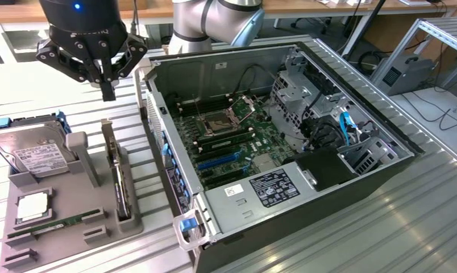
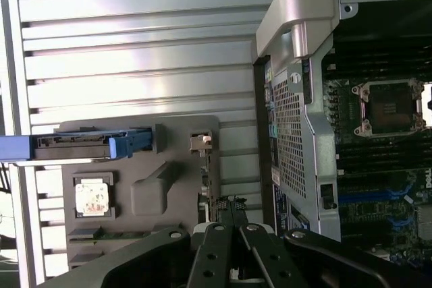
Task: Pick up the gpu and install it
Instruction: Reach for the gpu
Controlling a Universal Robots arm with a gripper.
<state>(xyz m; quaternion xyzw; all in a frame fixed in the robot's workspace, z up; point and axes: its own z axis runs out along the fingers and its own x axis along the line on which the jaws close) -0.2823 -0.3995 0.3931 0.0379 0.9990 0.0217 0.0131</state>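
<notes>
Exterior view: gpu point(image 1: 121, 182) stands in gray tray point(image 1: 69, 199) (case point(image 1: 206, 74) open).

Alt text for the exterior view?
The arm's shut gripper hangs above the gpu, which stands on edge in a gray parts tray beside a hard drive. On the exterior view's right lies an open computer case, motherboard exposed.
</notes>
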